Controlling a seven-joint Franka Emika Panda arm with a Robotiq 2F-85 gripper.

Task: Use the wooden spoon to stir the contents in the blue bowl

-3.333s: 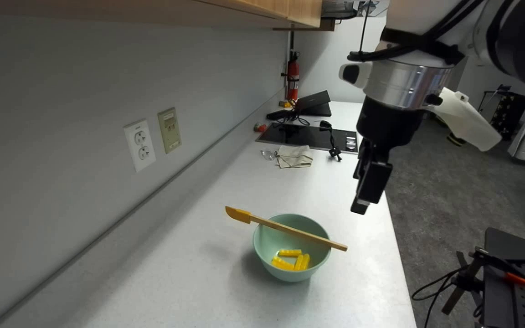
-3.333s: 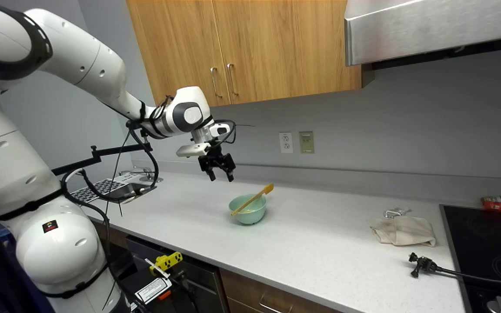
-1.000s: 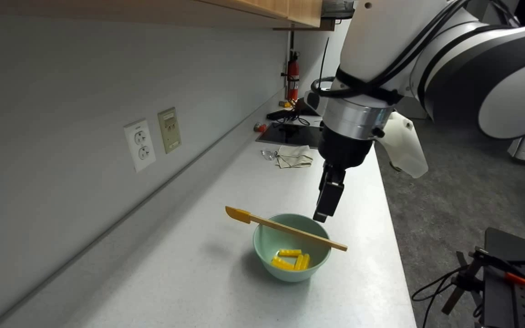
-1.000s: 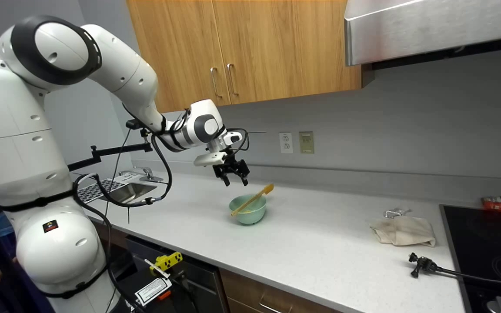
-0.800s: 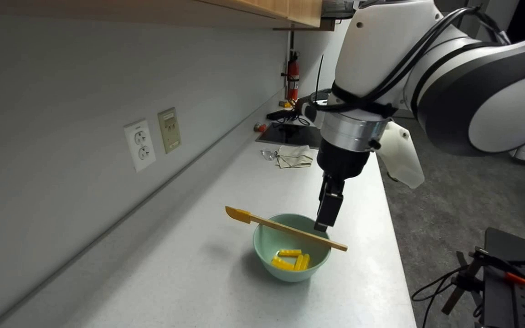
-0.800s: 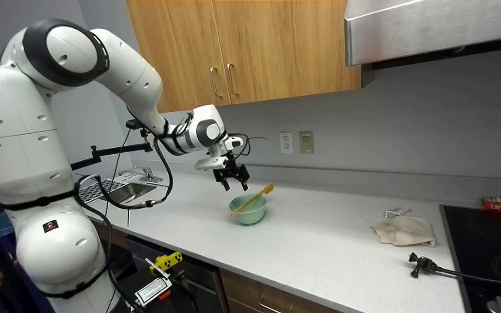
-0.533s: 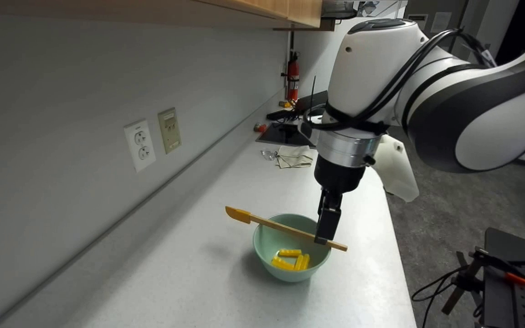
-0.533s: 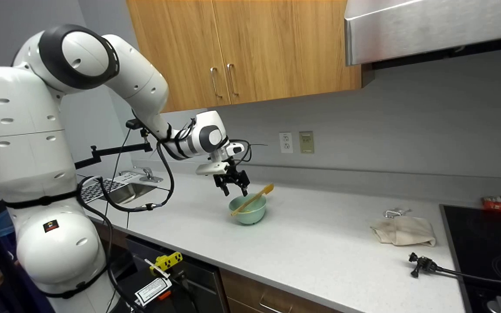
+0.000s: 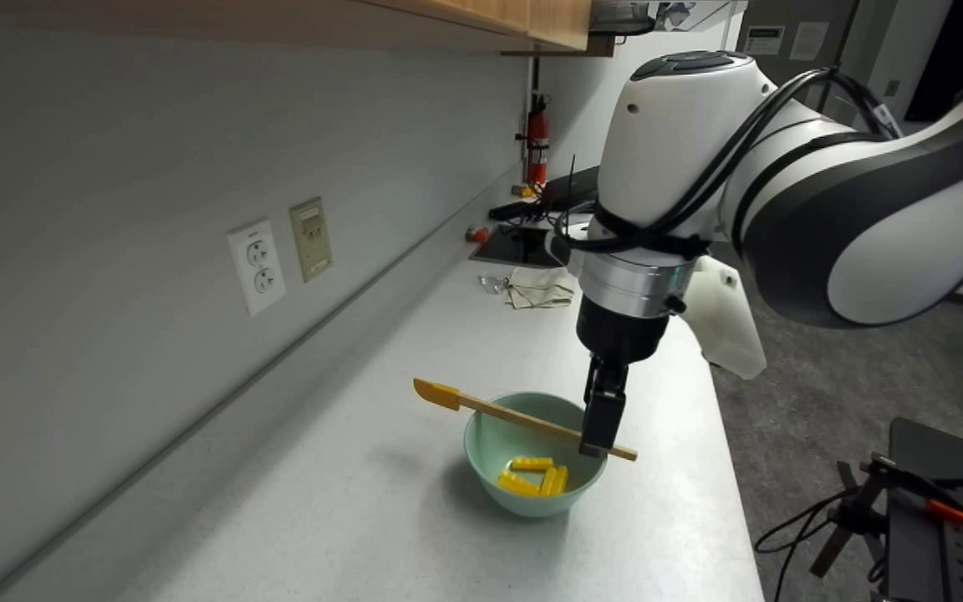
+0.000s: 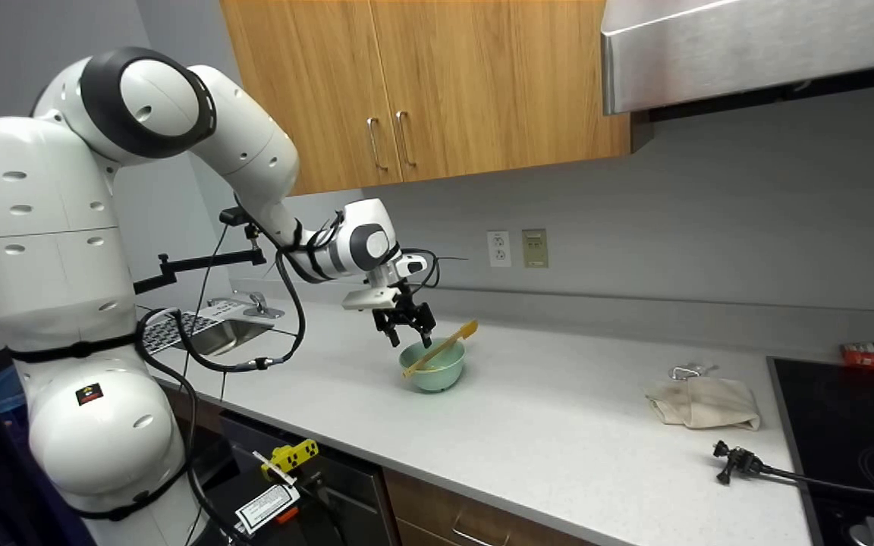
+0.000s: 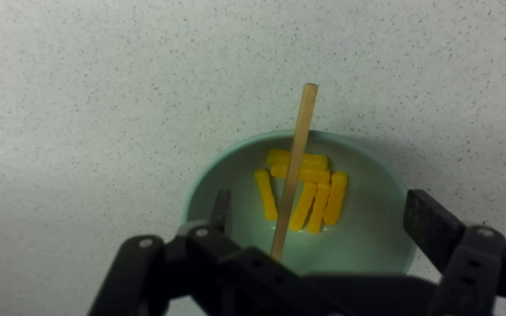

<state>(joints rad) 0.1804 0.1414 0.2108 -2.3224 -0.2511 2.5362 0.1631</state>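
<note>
The pale teal-blue bowl stands on the counter and also shows in an exterior view and the wrist view. Several yellow pieces lie in its bottom, clear in the wrist view. The wooden spoon rests across the bowl's rim, its orange end out past the rim toward the wall; it also shows in an exterior view. In the wrist view its handle runs between the fingers. My gripper is open and empty above the bowl, by the handle end.
A folded cloth lies on the counter before a black cooktop. A black clamp with a cable lies near it. A sink is at the far end. Wooden cabinets hang above; the wall runs behind the counter.
My gripper has moved over the counter to the bowl and come down to the spoon's handle, slowing in the last half second. It stays open. The spoon, bowl and pieces have not moved.
</note>
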